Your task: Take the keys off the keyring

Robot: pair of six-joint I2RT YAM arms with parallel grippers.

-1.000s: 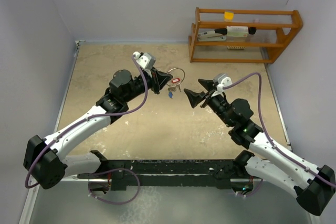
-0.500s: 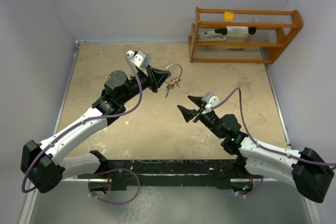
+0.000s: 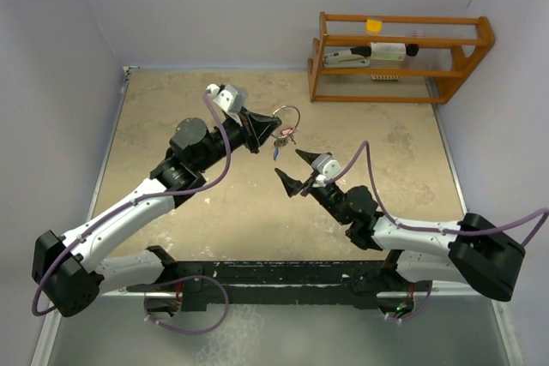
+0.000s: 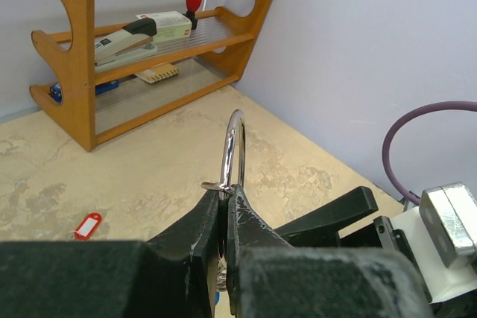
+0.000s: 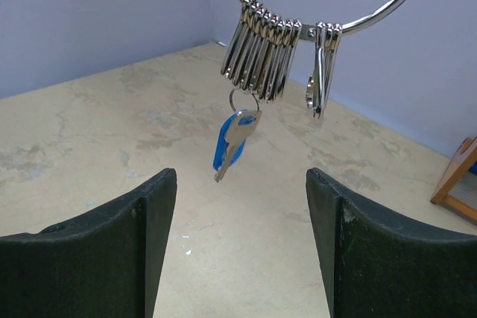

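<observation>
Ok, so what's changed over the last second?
The right gripper pulled back toward the near edge and a little left. It now faces the keys from the near side, and its jaws stayed open and empty. The left gripper rose slightly, carrying the ring. Unchanged: the left gripper is still shut on the ring, with the keys hanging from it.

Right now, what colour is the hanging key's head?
The key's head is silver; right wrist view shows it best.
</observation>
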